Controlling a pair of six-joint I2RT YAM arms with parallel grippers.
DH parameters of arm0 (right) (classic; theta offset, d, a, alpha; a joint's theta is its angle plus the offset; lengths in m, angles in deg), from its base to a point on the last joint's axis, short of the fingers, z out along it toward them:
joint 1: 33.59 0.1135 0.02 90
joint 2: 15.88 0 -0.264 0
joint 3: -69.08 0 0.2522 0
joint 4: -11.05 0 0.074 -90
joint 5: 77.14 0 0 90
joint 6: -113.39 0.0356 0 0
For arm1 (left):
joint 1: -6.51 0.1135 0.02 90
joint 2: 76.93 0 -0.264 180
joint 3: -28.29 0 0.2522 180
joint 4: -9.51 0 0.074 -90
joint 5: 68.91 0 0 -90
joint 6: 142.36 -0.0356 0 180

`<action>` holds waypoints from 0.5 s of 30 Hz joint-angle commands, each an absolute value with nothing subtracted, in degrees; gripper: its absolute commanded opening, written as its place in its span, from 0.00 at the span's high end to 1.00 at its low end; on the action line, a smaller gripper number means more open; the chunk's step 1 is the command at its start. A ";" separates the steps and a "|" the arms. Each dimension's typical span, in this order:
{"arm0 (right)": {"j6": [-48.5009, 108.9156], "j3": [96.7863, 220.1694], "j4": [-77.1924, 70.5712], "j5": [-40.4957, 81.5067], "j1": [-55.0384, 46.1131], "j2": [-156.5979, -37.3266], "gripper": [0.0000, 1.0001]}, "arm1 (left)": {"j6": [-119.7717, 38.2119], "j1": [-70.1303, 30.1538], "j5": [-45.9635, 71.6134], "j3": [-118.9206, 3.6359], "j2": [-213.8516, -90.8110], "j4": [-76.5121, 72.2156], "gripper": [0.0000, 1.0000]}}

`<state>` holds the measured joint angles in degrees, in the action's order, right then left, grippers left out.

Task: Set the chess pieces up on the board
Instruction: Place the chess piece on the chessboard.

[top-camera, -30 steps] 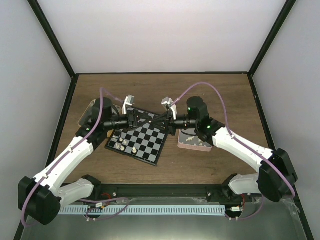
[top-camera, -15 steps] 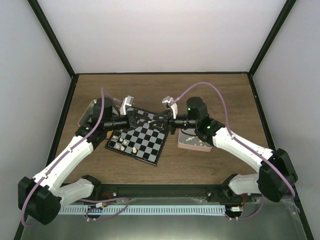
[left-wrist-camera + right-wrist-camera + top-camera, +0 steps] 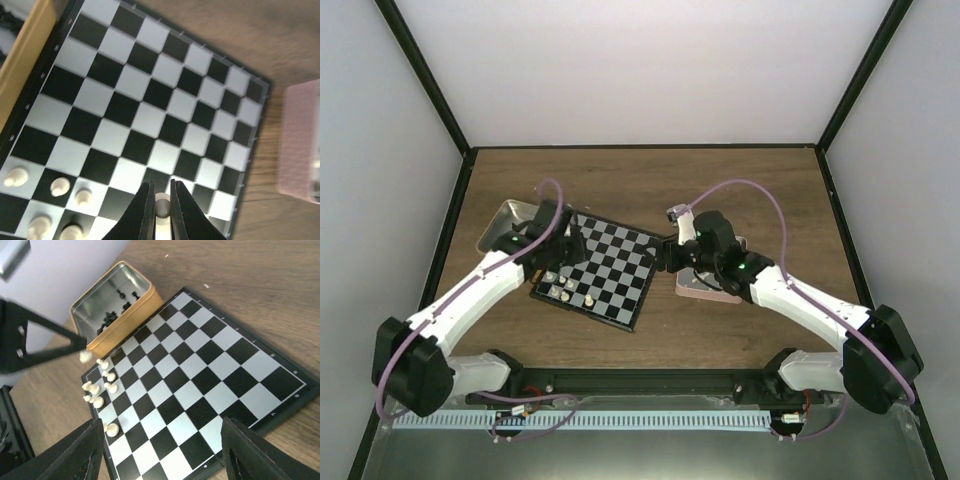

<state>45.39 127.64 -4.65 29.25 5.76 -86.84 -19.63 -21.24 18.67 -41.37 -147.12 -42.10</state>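
board [image 3: 605, 270] sits skewed mid-table [image 3: 650, 180]. a few cream chess pieces [image 3: 563, 290] are clustered at its near-left corner. left gripper [image 3: 577, 242] is over the board's left side, right gripper [image 3: 666, 256] at its right edge. metal tin [image 3: 500, 222] just left of the board, pink tin [image 3: 705, 292] right, partly under the right arm.

A brown wooden table [image 3: 640, 175] fills the floor of a booth with plain white walls [image 3: 640, 70] and black corner posts [image 3: 422, 70]. At the far left of the table sits an open tin [image 3: 130, 315], tan outside and mirror-bright inside. Over on the right rests a pale pink tin [image 3: 300, 145], well apart from the first.
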 commanded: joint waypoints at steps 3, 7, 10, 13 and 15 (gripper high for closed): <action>48.27 127.71 -5.76 22.78 6.05 -86.94 0.34 | -17.93 -26.65 32.63 -38.52 -152.40 -44.58 0.96; 48.64 127.75 -6.28 21.56 6.04 -87.67 0.34 | -15.07 -28.23 35.77 -37.84 -155.72 -45.85 0.96; 48.72 127.60 -6.49 21.19 6.05 -88.06 0.34 | -14.26 -28.68 34.82 -35.64 -156.78 -43.55 0.96; 48.87 127.49 -6.22 21.55 6.09 -88.35 0.34 | -14.06 -28.73 33.34 -34.02 -158.20 -40.32 0.96; 49.06 127.64 -5.85 22.00 6.05 -88.54 0.34 | -14.34 -28.78 32.14 -34.07 -160.05 -39.06 0.95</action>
